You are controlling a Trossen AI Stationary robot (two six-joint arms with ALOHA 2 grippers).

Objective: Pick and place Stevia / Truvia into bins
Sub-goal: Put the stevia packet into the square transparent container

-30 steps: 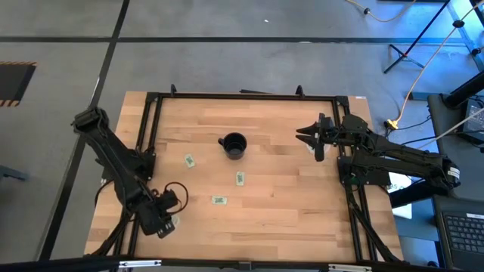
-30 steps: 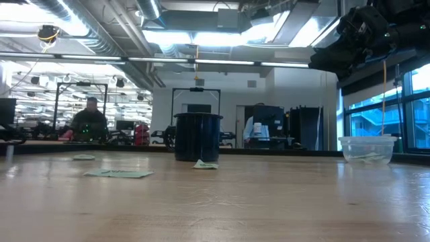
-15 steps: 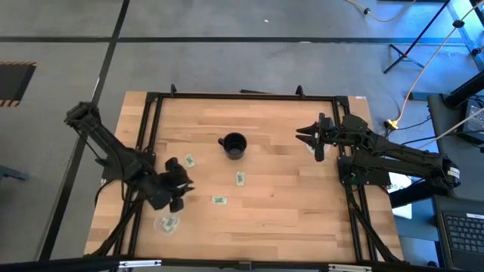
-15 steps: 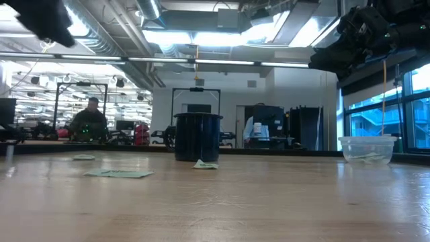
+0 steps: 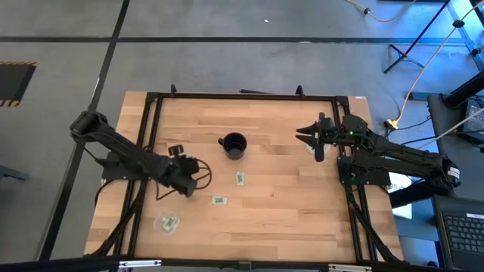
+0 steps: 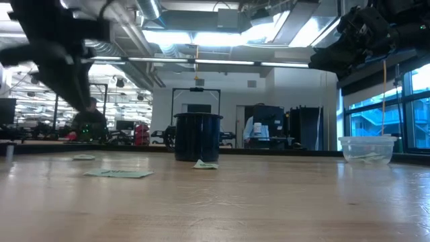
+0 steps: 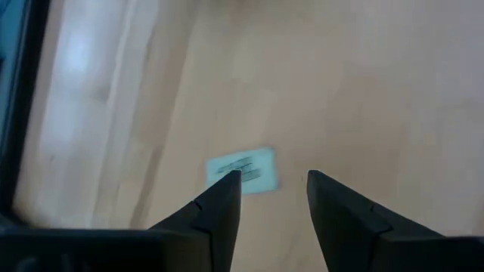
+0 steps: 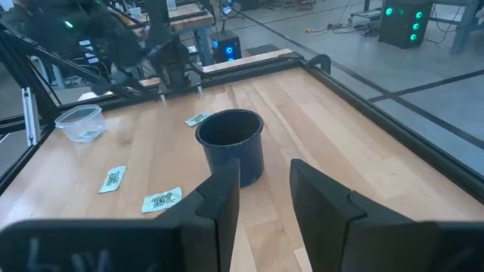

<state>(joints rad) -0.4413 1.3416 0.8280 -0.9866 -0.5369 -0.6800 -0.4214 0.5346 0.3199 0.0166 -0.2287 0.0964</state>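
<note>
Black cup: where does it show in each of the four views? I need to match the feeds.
High view: black cup at the table's centre, toward the far edge.
Low view: cup mid-picture, a packet at its base.
Left wrist view: not in it.
Right wrist view: cup centre, just past the fingers.
Shared landmark: the wooden table.

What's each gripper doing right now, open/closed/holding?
Left gripper: open, empty, above a Stevia packet on the table.
Right gripper: open, empty, raised at the table's right edge, facing the black cup.
</note>
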